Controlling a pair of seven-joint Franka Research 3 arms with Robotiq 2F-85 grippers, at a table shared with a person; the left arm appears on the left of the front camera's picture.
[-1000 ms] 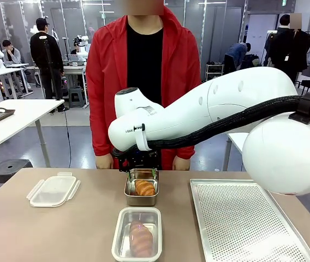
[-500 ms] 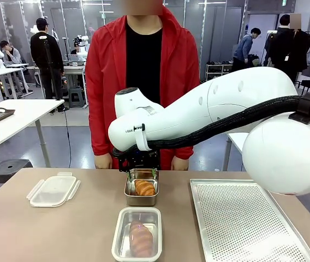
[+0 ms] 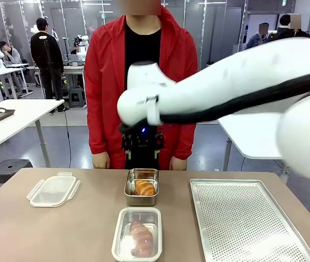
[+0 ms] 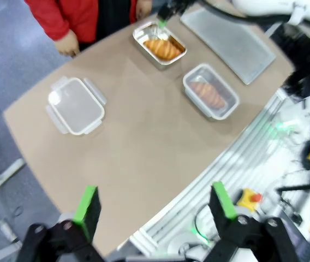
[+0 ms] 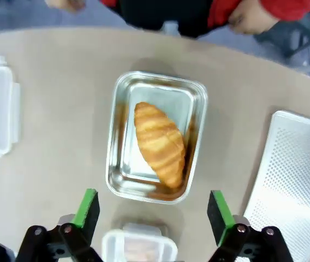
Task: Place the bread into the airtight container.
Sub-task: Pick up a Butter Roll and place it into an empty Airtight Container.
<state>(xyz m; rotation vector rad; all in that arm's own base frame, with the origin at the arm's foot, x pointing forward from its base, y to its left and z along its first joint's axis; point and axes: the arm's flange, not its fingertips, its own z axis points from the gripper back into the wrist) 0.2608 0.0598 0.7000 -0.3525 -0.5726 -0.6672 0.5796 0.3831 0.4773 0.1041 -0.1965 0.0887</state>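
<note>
right pincer (image 5: 152, 218) agape above croissant (image 5: 159, 143)

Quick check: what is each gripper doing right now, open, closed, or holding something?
Left gripper: open, holding nothing, high above the table.
Right gripper: open, empty, above the croissant in the metal tray.

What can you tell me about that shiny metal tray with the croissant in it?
The metal tray is a small rectangular pan with rounded corners and a rolled rim, apparently stainless steel, its walls mirroring the pastry. It sits flat on the brown table, near the far edge by the person in red. One golden croissant lies diagonally inside. A clear plastic container holding another pastry stands just in front of it, not touching. Nothing grips the tray.
</note>
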